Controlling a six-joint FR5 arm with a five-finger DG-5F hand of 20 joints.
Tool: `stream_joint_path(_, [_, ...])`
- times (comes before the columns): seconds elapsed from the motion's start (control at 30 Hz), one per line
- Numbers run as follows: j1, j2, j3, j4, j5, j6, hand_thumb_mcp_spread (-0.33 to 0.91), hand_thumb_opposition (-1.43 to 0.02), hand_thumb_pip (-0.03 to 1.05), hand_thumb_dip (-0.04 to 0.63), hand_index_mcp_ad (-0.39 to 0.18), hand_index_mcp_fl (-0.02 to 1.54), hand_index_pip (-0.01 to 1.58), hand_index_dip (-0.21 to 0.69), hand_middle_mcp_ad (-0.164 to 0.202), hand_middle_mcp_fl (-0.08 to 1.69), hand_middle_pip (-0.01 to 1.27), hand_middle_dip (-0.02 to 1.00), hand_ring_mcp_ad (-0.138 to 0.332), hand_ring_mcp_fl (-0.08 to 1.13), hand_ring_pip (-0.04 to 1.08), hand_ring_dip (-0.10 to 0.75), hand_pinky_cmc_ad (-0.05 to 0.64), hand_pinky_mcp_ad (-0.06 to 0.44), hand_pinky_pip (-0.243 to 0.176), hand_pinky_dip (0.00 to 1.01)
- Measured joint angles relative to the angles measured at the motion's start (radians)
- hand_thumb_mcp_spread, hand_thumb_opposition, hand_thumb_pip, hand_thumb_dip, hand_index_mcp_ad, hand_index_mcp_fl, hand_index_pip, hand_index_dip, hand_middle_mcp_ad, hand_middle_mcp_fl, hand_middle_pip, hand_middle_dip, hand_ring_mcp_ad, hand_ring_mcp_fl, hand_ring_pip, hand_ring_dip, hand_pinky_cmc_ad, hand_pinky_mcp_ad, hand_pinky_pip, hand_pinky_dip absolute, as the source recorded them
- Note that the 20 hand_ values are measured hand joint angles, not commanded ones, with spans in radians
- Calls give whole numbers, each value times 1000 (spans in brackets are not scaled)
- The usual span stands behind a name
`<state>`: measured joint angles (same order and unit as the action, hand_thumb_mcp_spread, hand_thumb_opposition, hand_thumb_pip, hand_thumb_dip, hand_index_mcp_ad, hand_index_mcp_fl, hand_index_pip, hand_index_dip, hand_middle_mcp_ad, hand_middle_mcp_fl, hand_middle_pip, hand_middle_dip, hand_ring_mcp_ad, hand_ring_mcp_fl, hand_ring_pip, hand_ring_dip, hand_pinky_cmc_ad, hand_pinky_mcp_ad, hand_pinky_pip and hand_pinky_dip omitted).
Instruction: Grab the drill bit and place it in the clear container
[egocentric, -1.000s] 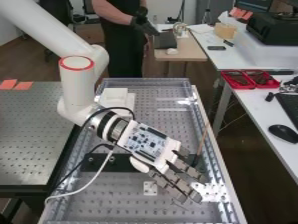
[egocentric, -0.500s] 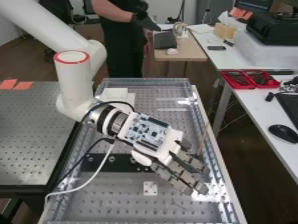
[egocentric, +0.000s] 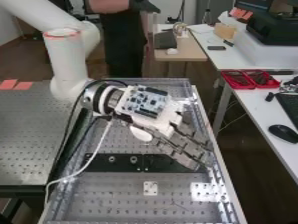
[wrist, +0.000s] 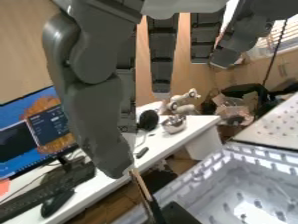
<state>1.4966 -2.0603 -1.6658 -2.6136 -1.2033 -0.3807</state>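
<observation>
In the high view my hand (egocentric: 166, 120) hangs over the right half of the perforated bench plate, its fingers loosely extended and pointing obliquely right. In the wrist view the fingers of my hand (wrist: 93, 110) hang down fairly straight, and nothing is clasped. A slim brown rod with a dark lower part, probably the drill bit (wrist: 141, 185), rises beside one fingertip; I cannot tell whether they touch. Its lower end is by a black piece (wrist: 176, 214). A clear-walled tray (wrist: 229, 162), likely the clear container, surrounds a perforated plate.
A black bar (egocentric: 120, 162) lies across the plate, partly under the hand. Nearer stands a small white perforated plate (egocentric: 205, 192). Cables loop from the wrist. The side table holds red trays (egocentric: 249, 79) and a mouse (egocentric: 284, 133).
The arm and hand have risen. The white block beyond the wrist is now hidden, and the rod that stood by the fingers is no longer distinguishable in the high view.
</observation>
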Motion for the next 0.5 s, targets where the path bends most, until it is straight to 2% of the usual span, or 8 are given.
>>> stream_joint_path(0.5, [113,200,-96,87,-21,-149,689,-1021,414,297,-141,995,789,393,75,361,126,223,215,75,82,17,367,155,-75,164])
